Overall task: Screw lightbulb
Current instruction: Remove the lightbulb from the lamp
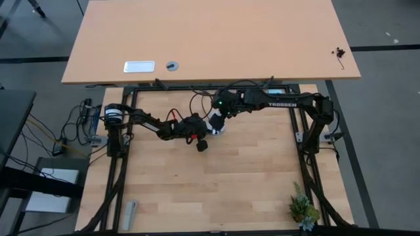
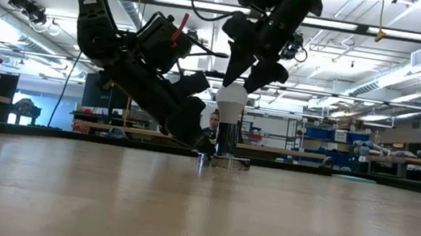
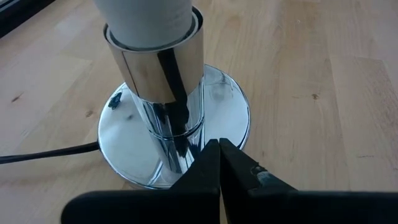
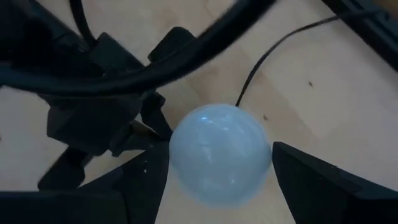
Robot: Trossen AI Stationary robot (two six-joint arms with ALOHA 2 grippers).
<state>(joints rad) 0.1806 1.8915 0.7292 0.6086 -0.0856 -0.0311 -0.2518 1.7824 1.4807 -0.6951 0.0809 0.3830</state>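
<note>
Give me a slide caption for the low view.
Right pincer straddles the lightbulb seated in the socket base; shut left pincer presses the base.

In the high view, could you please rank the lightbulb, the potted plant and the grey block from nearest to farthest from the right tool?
1. Lightbulb: at the right tool, table centre rear.
2. Potted plant: front right corner.
3. Grey block: front left edge, about as far as the plant; too close to call.

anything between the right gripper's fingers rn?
Yes: the lightbulb, seated in the chrome socket base. The right wrist view shows the right gripper straddling its white dome, one finger on each side. The shut left gripper sits at the base.
</note>
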